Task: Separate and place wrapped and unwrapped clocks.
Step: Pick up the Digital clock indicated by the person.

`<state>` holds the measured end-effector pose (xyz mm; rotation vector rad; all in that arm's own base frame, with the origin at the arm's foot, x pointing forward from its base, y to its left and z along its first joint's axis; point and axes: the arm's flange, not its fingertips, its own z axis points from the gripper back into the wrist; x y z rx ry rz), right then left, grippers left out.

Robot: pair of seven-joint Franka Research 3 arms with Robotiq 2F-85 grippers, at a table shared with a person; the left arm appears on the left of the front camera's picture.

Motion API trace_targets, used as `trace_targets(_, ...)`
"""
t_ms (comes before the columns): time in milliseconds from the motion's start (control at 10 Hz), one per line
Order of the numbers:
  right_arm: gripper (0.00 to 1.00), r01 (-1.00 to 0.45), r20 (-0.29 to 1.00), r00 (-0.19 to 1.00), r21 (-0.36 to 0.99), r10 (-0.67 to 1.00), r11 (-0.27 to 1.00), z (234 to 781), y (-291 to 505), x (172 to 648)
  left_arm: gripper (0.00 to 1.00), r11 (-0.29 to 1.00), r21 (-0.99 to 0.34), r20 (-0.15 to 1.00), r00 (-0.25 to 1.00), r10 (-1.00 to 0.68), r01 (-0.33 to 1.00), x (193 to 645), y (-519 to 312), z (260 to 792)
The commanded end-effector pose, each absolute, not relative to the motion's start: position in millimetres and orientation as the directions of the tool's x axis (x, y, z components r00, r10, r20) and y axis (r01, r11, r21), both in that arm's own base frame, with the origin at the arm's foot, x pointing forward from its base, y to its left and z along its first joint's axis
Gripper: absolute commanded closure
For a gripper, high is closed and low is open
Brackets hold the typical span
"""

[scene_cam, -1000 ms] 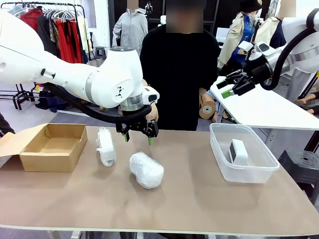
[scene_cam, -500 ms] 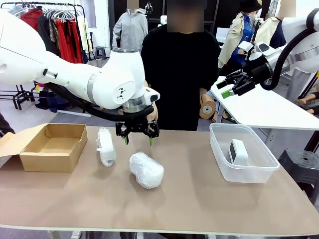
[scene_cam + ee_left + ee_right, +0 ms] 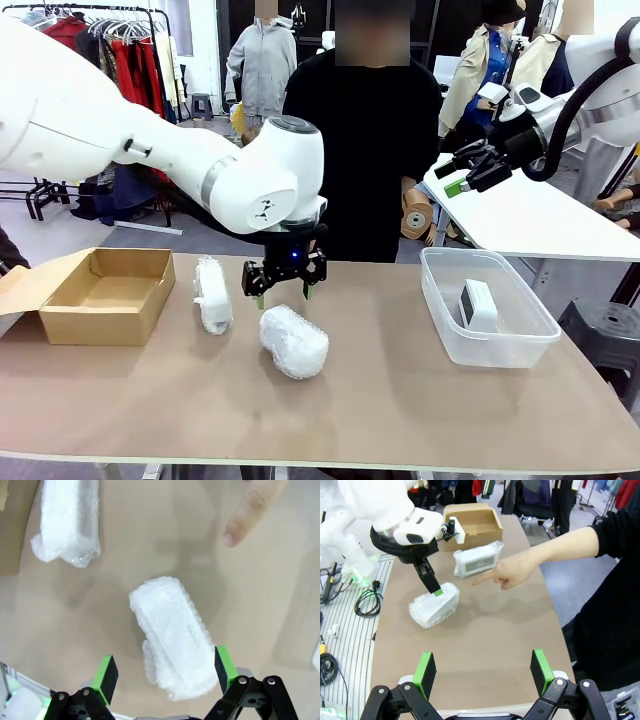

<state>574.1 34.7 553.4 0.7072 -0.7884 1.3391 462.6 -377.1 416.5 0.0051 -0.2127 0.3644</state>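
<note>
A fat oval bubble-wrapped clock lies mid-table, and a slimmer wrapped roll lies to its left. My left gripper hangs open just above the far end of the fat bundle. In the left wrist view the fat bundle sits between the green pads without touching them, and the slim roll is at top left. The bare white clock stands in the clear tub. My right gripper is open and empty, raised high at the right.
An open brown cardboard box sits at the table's left end. The person stands at the far side; a hand points a finger at the table near the fat bundle. Bare tabletop lies in front.
My left gripper has come down and a little to the right, closer over the fat bundle, with the wrist turned. The right arm and both bundles have not moved.
</note>
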Motion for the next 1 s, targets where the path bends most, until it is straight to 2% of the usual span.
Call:
trace_targets(0,0.00,-0.994,0.827,0.056,-0.006,0.559,0.109,555.1,34.4,574.1,0.00,0.889,-0.033,0.197,0.869,0.454,-0.457,476.9,-395.1,410.3)
trace_targets(200,0.00,-0.994,0.827,0.056,-0.006,0.559,0.109,555.1,34.4,574.1,0.00,0.866,-0.057,0.145,0.854,0.500,-0.497,483.2,-403.9,400.5)
trace_targets(400,0.00,-0.994,0.827,0.056,-0.006,0.559,0.109,555.1,34.4,574.1,0.00,0.854,-0.038,0.127,0.845,0.519,-0.519,484.4,-405.9,389.3)
trace_targets(600,0.00,-0.994,0.827,0.056,-0.006,0.559,0.109,555.1,34.4,574.1,0.00,0.804,0.011,0.092,0.801,0.591,-0.595,482.6,-413.6,382.1)
trace_targets(900,0.00,-0.994,0.827,0.056,-0.006,0.559,0.109,555.1,34.4,574.1,0.00,0.859,-0.007,0.116,0.852,0.510,-0.513,468.5,-409.9,383.8)
